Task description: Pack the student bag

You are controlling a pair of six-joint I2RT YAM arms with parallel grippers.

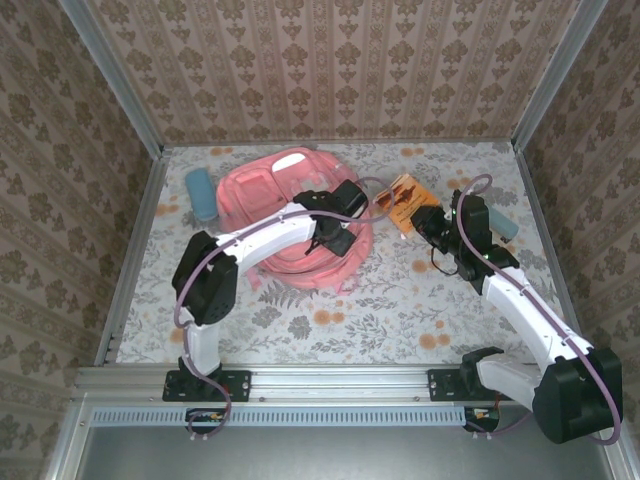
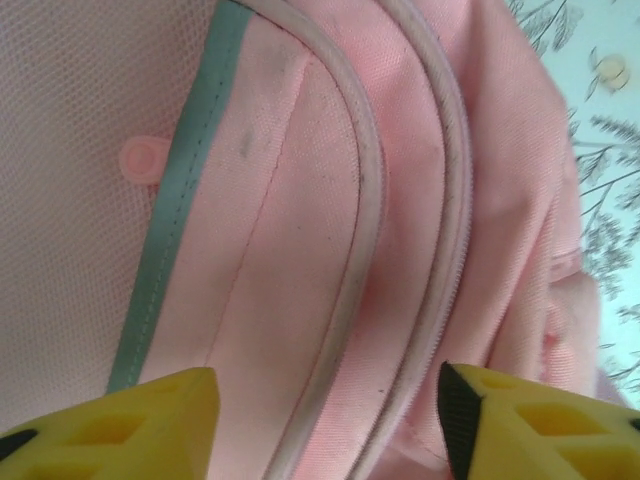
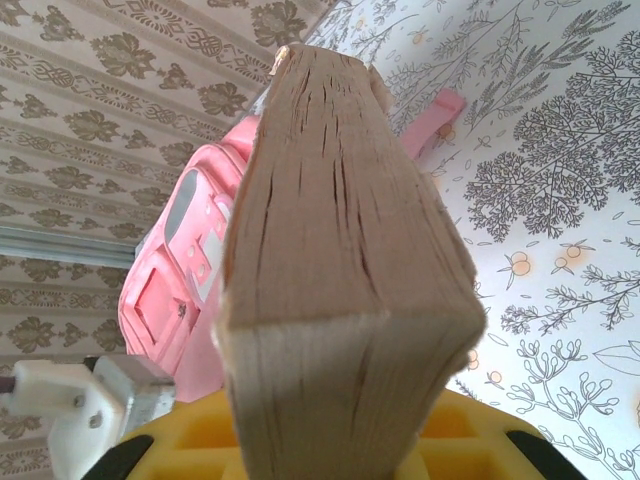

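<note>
Your left pincer [image 2: 325, 425] hangs spread wide, holding nothing, close over the student bag [image 1: 265, 195], which lies flat on the bench [image 1: 380, 300]. Your right pincer [image 1: 427, 220] is clamped on a thick book [image 3: 340, 280], just beside the bag's right side.

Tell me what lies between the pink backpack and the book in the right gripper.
Between student bag and book, seen from the top view, lies a narrow strip of bare floral table, the left arm's purple cable arching over it.
</note>
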